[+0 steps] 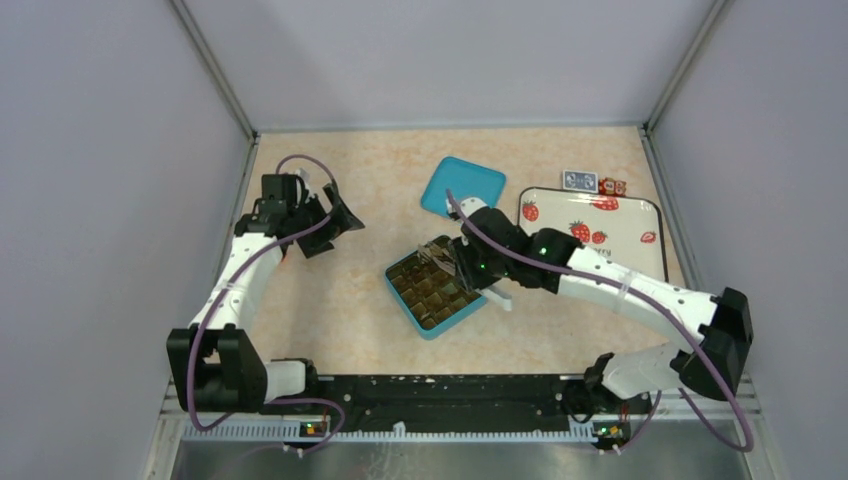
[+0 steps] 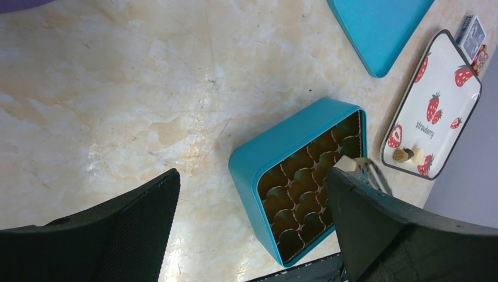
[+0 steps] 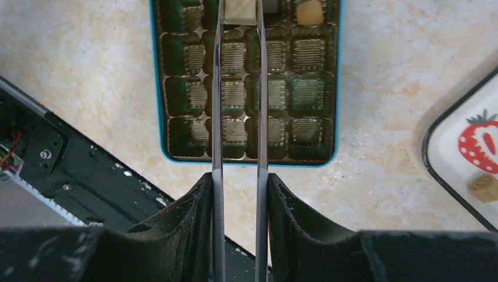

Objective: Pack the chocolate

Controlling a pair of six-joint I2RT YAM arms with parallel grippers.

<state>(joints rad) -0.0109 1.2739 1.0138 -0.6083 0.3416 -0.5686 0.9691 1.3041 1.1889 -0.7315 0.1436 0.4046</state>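
The teal chocolate box (image 1: 408, 303) lies open mid-table, its brown cups mostly empty. My right gripper (image 3: 239, 179) is shut on metal tongs (image 3: 218, 88) that reach over the box (image 3: 338, 82). The tong tips pinch a cream chocolate (image 3: 239, 12) above the far row, next to a tan piece (image 3: 309, 12) sitting in a cup. From the left wrist view, that cream piece (image 2: 347, 164) hangs over the box's edge (image 2: 276, 147). Two more chocolates (image 2: 405, 155) rest on the strawberry tray (image 2: 437, 76). My left gripper (image 1: 335, 222) stands open and empty, off to the left.
The box's teal lid (image 1: 462, 187) lies behind the box. The strawberry tray (image 1: 640, 215) sits at the right, with a blue card (image 1: 579, 180) and red wrapped bits (image 1: 612, 187) at its far edge. The black base rail (image 1: 440, 390) runs along the near edge.
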